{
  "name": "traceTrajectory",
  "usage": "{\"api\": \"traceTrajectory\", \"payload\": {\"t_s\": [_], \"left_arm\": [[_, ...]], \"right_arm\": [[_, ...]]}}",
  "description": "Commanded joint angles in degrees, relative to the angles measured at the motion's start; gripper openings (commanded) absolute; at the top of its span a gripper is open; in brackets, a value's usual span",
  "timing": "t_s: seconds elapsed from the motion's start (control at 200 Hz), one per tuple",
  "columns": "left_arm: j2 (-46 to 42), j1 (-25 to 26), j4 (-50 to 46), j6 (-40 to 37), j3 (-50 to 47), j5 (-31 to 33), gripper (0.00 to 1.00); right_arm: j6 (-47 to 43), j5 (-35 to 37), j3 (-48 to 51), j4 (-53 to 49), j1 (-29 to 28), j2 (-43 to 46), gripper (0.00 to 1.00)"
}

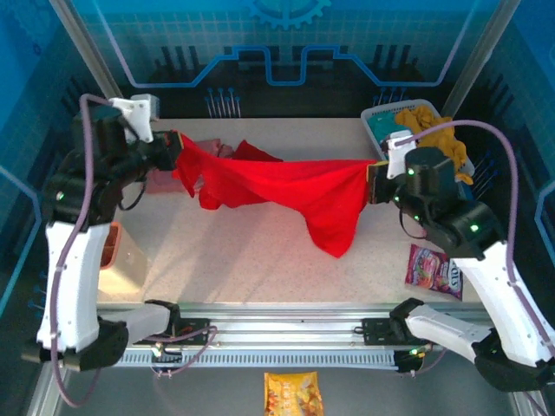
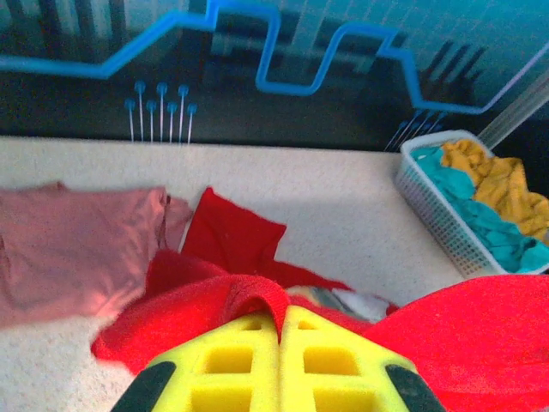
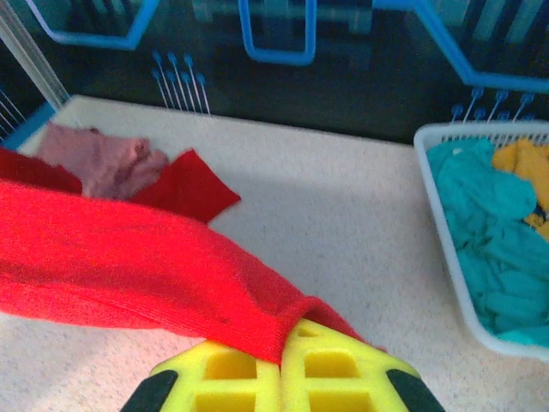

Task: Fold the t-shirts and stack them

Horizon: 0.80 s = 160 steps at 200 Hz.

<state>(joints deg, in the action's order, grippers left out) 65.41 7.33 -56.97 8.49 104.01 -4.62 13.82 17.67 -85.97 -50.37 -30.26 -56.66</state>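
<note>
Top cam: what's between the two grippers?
The red t-shirt, stretched from the left gripper to the right gripper, both shut on its edge, with a fold hanging down toward the table. Seen in the top external view.

The bright red cloth t-shirt (image 2: pixel 480 335) I hold buries a pale patch (image 2: pixel 360 302) in its folds and overlaps the dusty-pink cloth t-shirt (image 2: pixel 77 249); the white plastic mesh basket (image 2: pixel 437 219) runs off my left wrist view's right edge.

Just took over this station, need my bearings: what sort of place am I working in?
Probably a robot test cell for laundry folding: a table walled by blue circuit-pattern panels, a white basket of clothes, and a red t-shirt stretched between the left gripper and right gripper.
</note>
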Motion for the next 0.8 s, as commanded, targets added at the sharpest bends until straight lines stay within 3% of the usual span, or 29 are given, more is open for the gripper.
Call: {"api": "traceTrajectory", "payload": {"t_s": [0.0,0.11,0.22,0.4,0.595,0.795], "left_arm": [[-2.74,-0.19,3.85,-3.73,1.74,-2.47,0.0],[-1.65,-0.26,4.22,-2.1,6.43,-2.76,0.0],[0.71,-0.23,7.08,-2.77,7.6,-1.23,0.0],[14.99,-0.6,6.8,-2.77,20.88,0.1,0.0],[32.68,-2.91,5.69,0.23,40.79,-0.01,0.0],[35.73,-3.38,18.22,3.63,41.27,-0.57,0.0]], "right_arm": [[-1.44,-2.84,-7.42,-4.4,1.82,-1.15,0.0],[0.31,-6.99,-16.99,-7.26,4.44,-5.58,0.0],[0.74,-9.37,-20.49,-6.04,8.22,-9.37,0.0],[3.86,-18.33,-31.4,-6.85,18.8,-23.29,0.0],[3.76,-19.14,-44.23,-2.23,21.31,-37.6,0.0],[3.56,-18.29,-52.34,9.55,21.18,-43.44,0.0]]}}
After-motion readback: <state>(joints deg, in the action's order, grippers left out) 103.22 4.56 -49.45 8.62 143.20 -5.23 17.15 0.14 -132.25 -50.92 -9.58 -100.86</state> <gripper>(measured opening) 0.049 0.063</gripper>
